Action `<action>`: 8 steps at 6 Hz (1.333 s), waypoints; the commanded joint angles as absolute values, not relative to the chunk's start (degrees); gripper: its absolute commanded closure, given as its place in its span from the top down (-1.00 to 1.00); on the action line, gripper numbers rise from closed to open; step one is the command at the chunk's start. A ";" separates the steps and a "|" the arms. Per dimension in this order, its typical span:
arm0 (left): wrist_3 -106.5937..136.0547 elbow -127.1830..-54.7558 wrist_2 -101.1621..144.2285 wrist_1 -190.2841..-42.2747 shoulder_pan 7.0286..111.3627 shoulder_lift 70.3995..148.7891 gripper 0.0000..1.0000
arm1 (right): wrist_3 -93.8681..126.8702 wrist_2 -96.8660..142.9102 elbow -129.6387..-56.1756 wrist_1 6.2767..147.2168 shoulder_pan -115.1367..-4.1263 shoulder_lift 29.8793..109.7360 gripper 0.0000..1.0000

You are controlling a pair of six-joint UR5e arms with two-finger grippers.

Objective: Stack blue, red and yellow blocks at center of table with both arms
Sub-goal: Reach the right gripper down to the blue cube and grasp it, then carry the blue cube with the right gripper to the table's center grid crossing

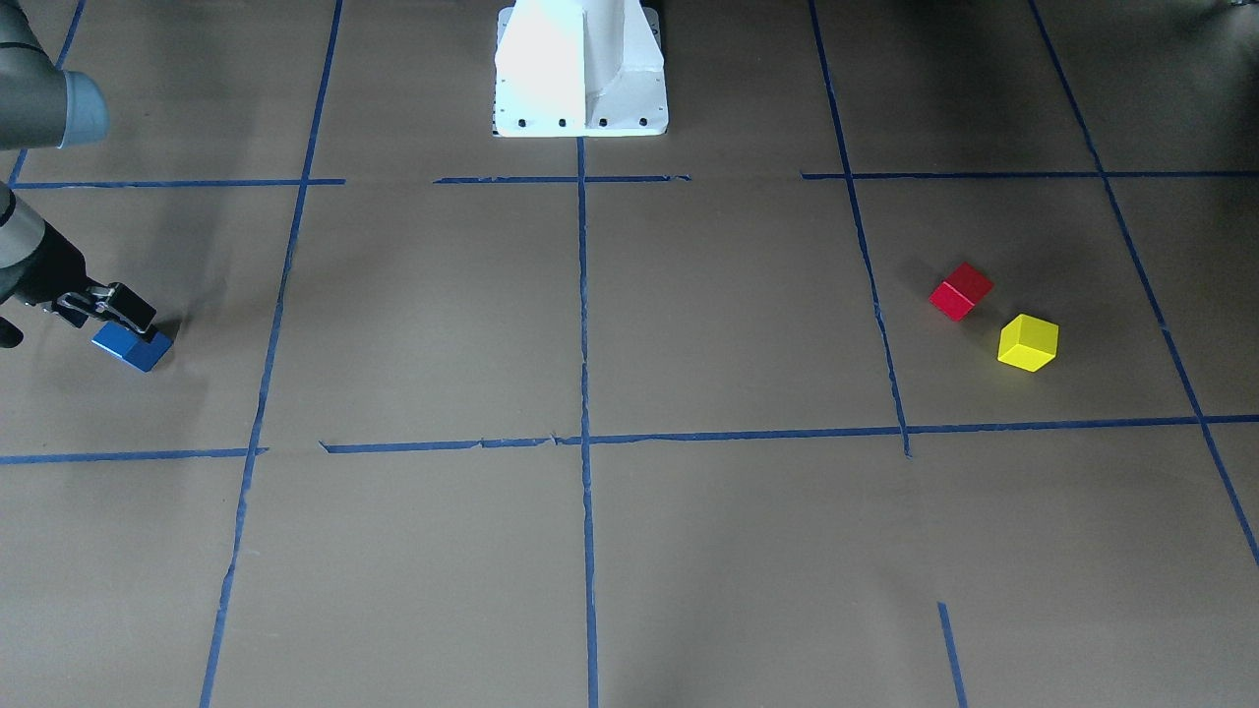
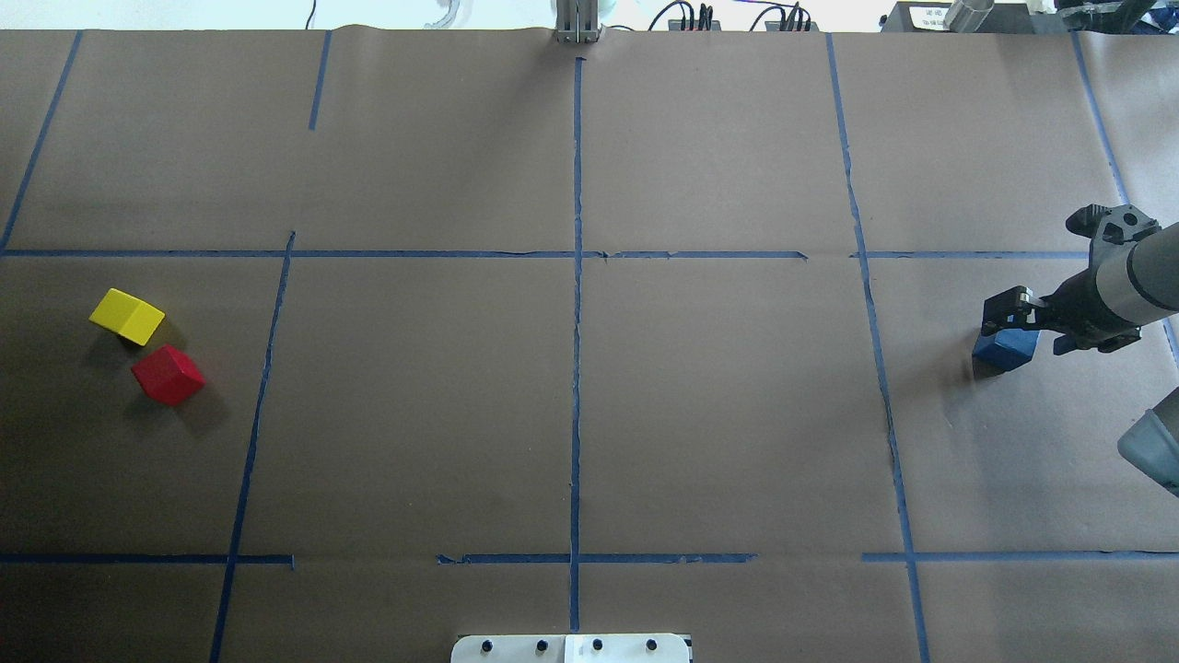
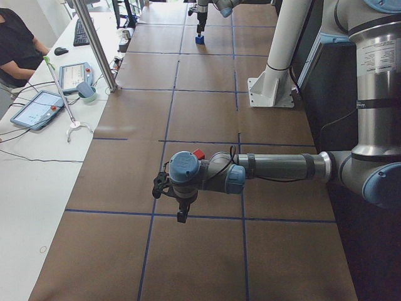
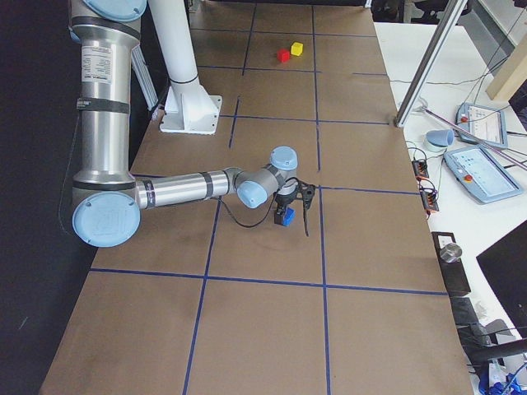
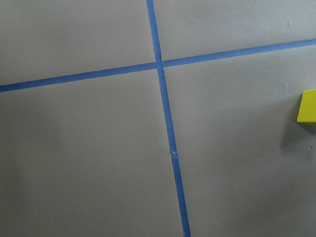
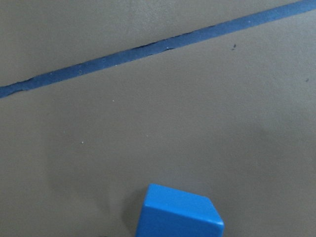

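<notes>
The blue block point(image 2: 1006, 350) lies on the paper at the table's right end, also in the front view point(image 1: 133, 346) and the right wrist view point(image 6: 177, 212). My right gripper point(image 2: 1013, 318) hangs just above it with its jaws open on either side, not closed on it. The red block point(image 2: 168, 374) and the yellow block point(image 2: 127, 316) lie close together at the left end. My left gripper point(image 3: 181, 216) shows only in the exterior left view, hovering near the red block point(image 3: 198, 154); it is open. Its wrist view catches the yellow block point(image 5: 308, 106).
Blue tape lines point(image 2: 577, 304) divide the brown paper into squares. The robot's white base point(image 1: 580, 69) stands at the middle of the near edge. Tablets and cables point(image 3: 37, 106) lie on the side bench beyond the table's far edge.
</notes>
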State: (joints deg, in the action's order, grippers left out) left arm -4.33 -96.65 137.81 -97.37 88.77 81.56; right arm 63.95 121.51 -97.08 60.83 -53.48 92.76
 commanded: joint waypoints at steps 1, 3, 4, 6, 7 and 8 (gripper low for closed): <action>-4.31 -96.77 137.90 -97.30 88.77 81.56 1.00 | 64.07 121.46 -96.16 60.82 -53.17 91.94 0.99; -4.31 -96.77 137.90 -97.38 88.77 81.48 1.00 | 64.68 121.81 -95.71 60.91 -53.17 92.55 0.25; -4.31 -96.77 137.90 -97.38 88.77 81.47 1.00 | 66.34 122.34 -95.54 60.91 -53.17 91.94 -0.95; -4.22 -96.85 137.99 -97.38 88.77 81.47 1.00 | 66.44 122.25 -99.03 61.52 -52.30 89.76 -1.00; -4.31 -96.94 138.08 -97.38 88.77 81.47 1.00 | 68.88 121.82 -101.75 62.83 -47.60 85.12 -1.00; -4.31 -97.55 138.08 -97.38 88.77 81.39 1.00 | 70.73 121.64 -101.78 63.80 -43.11 78.55 -1.00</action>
